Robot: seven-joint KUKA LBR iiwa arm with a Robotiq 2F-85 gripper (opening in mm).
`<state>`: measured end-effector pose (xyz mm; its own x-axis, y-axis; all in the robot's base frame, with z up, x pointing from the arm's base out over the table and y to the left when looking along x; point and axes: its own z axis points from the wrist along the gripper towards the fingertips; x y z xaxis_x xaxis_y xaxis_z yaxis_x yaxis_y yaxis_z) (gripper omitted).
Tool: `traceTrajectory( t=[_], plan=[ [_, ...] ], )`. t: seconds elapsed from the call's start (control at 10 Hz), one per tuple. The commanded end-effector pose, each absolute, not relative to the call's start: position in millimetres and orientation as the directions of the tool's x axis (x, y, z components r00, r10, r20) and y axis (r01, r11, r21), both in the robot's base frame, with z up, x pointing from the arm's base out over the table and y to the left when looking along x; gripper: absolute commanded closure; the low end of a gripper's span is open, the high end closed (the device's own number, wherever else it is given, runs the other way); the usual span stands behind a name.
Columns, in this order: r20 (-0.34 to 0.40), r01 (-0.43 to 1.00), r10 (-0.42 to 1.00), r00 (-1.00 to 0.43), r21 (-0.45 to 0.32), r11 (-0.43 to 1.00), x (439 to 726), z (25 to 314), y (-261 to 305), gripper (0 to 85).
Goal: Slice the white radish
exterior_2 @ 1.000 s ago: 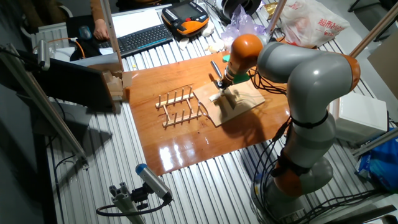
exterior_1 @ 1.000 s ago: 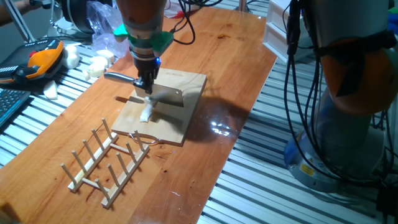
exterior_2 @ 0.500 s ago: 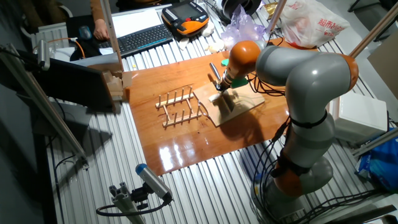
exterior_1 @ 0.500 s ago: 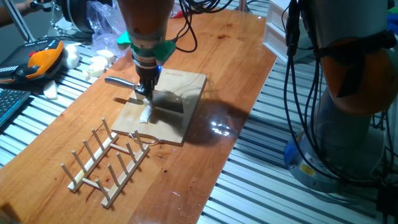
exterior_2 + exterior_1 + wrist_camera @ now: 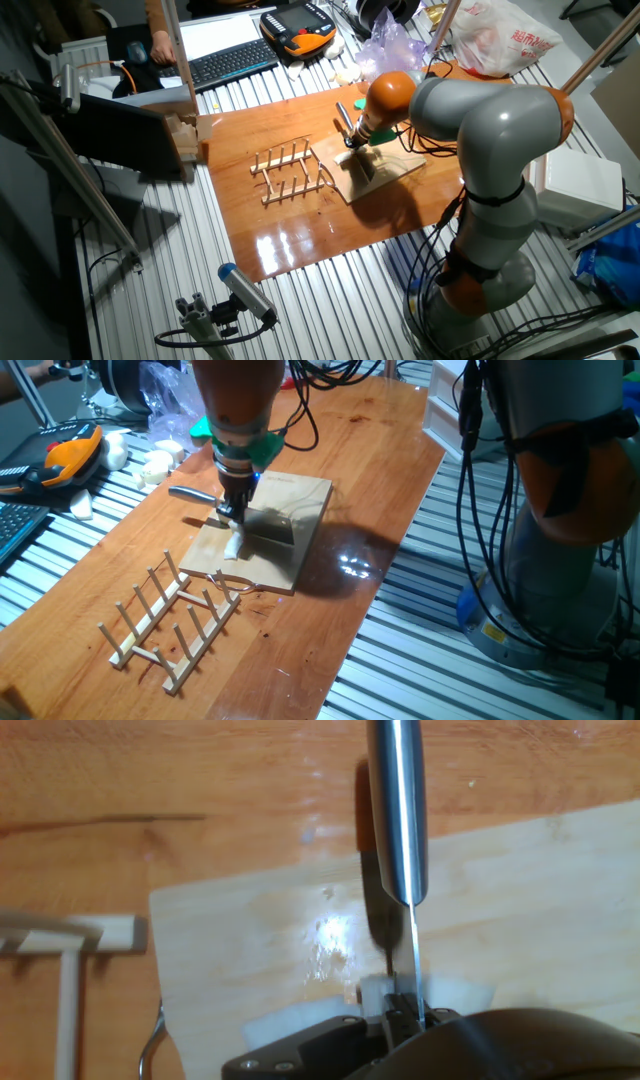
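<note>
The white radish point(image 5: 234, 543) is a small pale chunk on the wooden board point(image 5: 290, 560) near its left side. My gripper point(image 5: 231, 512) stands right over it, shut on the knife point(image 5: 192, 492); the steel handle points left and the blade point(image 5: 268, 526) lies to the right over the board. In the hand view the handle point(image 5: 397, 810) runs away from me, the thin blade edge point(image 5: 413, 955) comes down at the radish point(image 5: 373, 990), and my own housing hides part of it. In the other fixed view the gripper point(image 5: 357, 142) is over the board point(image 5: 392, 172).
A wooden peg rack point(image 5: 170, 622) lies in front of the board, with a small wire hook point(image 5: 237, 582) at the board's near edge. White rounded lumps point(image 5: 155, 463), an orange pendant point(image 5: 68, 453) and a plastic bag point(image 5: 170, 405) sit at the far left. The robot base point(image 5: 560, 560) is right.
The gripper with the knife has come down a little toward the board and radish. The blade sits lower and looks darker. The radish has not visibly moved.
</note>
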<state>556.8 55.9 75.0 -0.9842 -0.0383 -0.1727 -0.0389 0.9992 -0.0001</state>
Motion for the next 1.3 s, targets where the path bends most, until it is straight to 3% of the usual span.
traceTrajectory(
  t=[0.0,0.5,1.2],
  plan=[
    [-0.164,-0.031,-0.031,-0.986,-0.002,1.0,560.9,95.4,53.0,85.0],
    [-0.145,-0.043,-0.045,-0.988,-0.014,0.999,562.7,117.1,42.3,85.0],
    [-0.144,-0.043,-0.043,-0.989,0.0,0.999,561.9,110.0,37.3,85.0]
  ],
)
